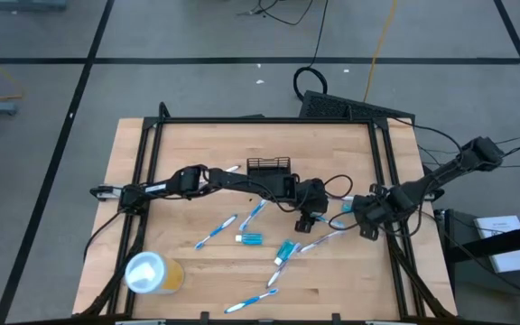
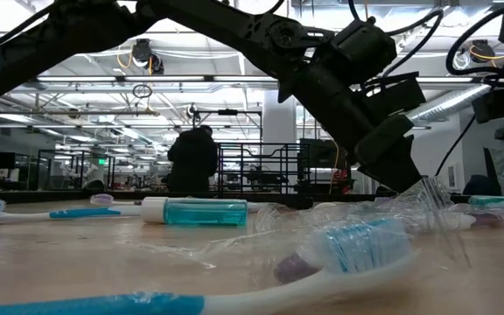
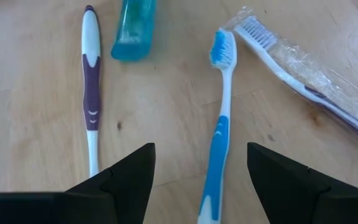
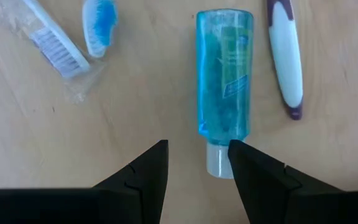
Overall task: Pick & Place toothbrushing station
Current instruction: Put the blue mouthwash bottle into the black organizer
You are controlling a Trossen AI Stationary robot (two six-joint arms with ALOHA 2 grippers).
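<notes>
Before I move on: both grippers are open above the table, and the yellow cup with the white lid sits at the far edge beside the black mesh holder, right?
Not quite. The high view shows the yellow cup at the near left corner, far from the black mesh holder. Both grippers are open, as you said.

Ahead of your left claw (image 3: 201,186): a blue-and-white toothbrush (image 3: 219,124) with blue bristles, flanked by a purple-and-white toothbrush (image 3: 91,81). Before your right claw (image 4: 197,168): a translucent teal bottle (image 4: 224,74), capped white.

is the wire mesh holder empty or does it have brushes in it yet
Empty, as far as the high view shows. The wire mesh holder stands at the table's far side, nothing sticking out; the toothbrushes lie loose on the table.
</notes>
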